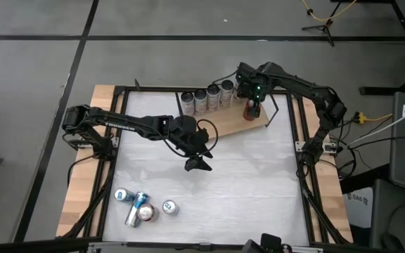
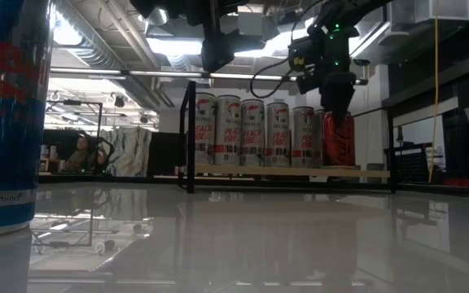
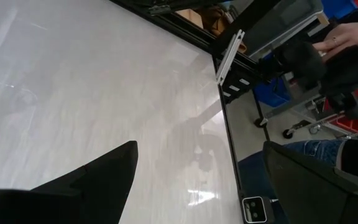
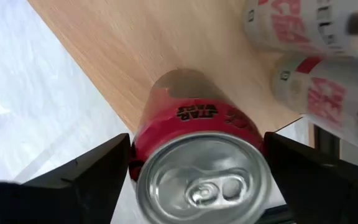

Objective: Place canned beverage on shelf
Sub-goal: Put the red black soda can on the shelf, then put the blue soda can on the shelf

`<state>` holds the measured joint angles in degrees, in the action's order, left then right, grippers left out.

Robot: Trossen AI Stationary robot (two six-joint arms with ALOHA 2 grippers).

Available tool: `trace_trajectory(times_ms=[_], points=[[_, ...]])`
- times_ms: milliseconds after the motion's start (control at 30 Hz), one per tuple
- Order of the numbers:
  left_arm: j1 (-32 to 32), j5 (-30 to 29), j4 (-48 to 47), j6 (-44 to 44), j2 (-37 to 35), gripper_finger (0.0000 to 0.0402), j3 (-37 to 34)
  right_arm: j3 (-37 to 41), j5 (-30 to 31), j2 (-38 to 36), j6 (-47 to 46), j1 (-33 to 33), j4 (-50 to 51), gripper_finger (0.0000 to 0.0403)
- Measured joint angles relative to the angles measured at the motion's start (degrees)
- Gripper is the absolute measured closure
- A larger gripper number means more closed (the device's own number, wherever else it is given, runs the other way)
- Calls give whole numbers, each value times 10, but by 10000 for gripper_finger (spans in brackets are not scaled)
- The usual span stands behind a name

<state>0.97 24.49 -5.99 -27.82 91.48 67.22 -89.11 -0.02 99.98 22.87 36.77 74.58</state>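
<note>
Red can [image 4: 197, 134]: red body, black lettering, plain silver top.
Row of cans [image 2: 255, 132]: white with red lettering, black barcode panels.
Shelf [image 4: 135, 50]: light-brown wood grain; thin black wire frame.
Tabletop [image 1: 209, 190]: glossy white.
Near can [image 2: 6, 114]: blue, red-yellow emblem, white print.
Both arms: dark.

Red can [image 2: 338, 140] stands upright on the shelf [image 2: 300, 172] beside a row of pale cans [image 2: 255, 134] — right tool [image 2: 337, 96] directly above it.
</note>
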Motion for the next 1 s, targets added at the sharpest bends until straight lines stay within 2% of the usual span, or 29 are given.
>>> trace_trajectory(times_ms=[333, 633, 767, 1000], points=[[0, 3, 0, 0, 0, 62, 0, -83, 0, 0, 0, 0, 75, 40], [2, 78, 2, -5, 0, 62, 0, -183, -75, -2, -5, -13, 132, 40], [1, 103, 2, -32, 0, 62, 0, -227, -77, -2, -18, -51, 127, 40], [-15, 84, -24, -36, 0, 62, 0, -260, -78, -2, -78, -156, 105, 40]])
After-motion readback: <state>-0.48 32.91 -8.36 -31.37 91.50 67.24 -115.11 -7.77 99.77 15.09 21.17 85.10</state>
